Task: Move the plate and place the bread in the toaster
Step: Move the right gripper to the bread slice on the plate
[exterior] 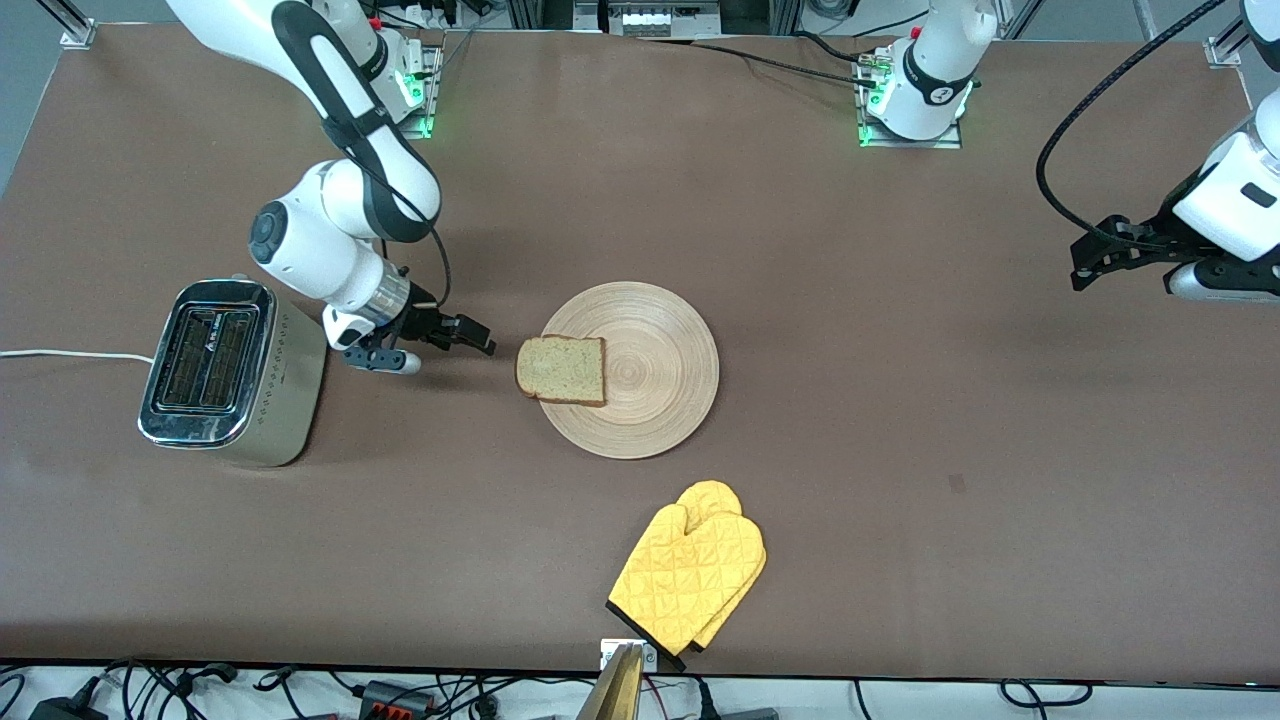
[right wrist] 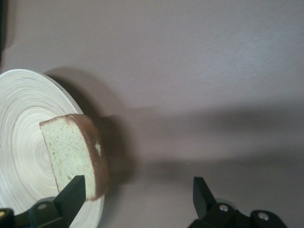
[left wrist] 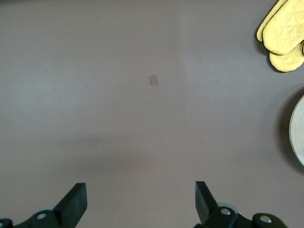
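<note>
Spreading under everything, the matte brown tabletop (exterior: 800,300) is smooth and plain, with one small darker patch (exterior: 957,484) toward the left arm's end. On it the toaster (exterior: 225,375), a shiny silver box with rounded corners, two dark slots and a dotted side, stands at the right arm's end, its white cord (exterior: 70,355) trailing off the edge. Mid-table lies the plate (exterior: 650,385), a round disc of pale wood with fine concentric rings. A pair of quilted yellow oven mitts (exterior: 690,575) lies nearer the front camera than the plate. The bread (exterior: 562,370), a square speckled slice with a brown crust, rests on the plate's rim toward the toaster, overhanging the edge. The right pincer (exterior: 478,338) hovers low between toaster and bread, fingers released and spread, nothing between it and the slice. The left pincer (exterior: 1085,265) waits, released, over bare tabletop at its own end.
</note>
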